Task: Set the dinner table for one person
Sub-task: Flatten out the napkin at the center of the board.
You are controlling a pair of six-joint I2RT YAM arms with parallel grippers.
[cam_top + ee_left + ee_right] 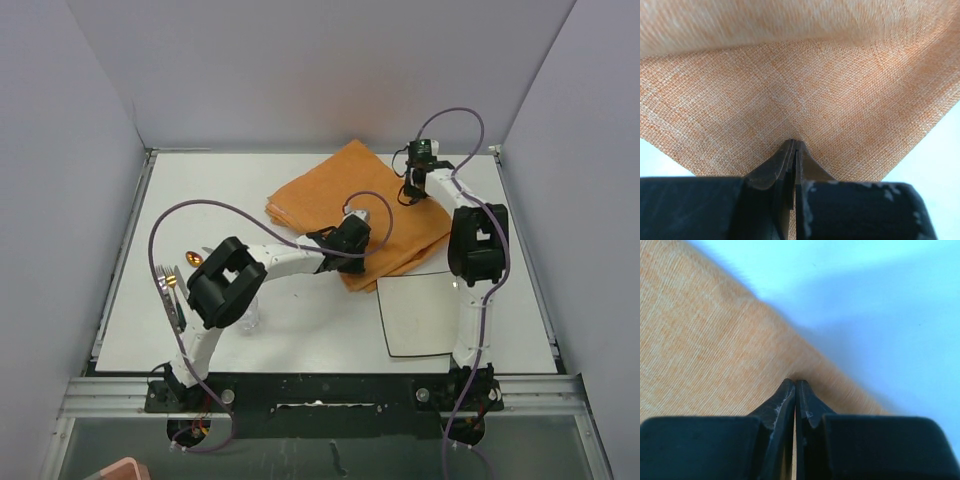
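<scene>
My left gripper (795,146) is clamped on the orange cloth (340,195) by its near corner. My right gripper (796,384) pinches the cloth's right edge, toward the far-right corner of the dinner table (300,335).

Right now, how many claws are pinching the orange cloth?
2: the left gripper pinches the orange cloth near its near corner, the right gripper its far right edge.
</scene>
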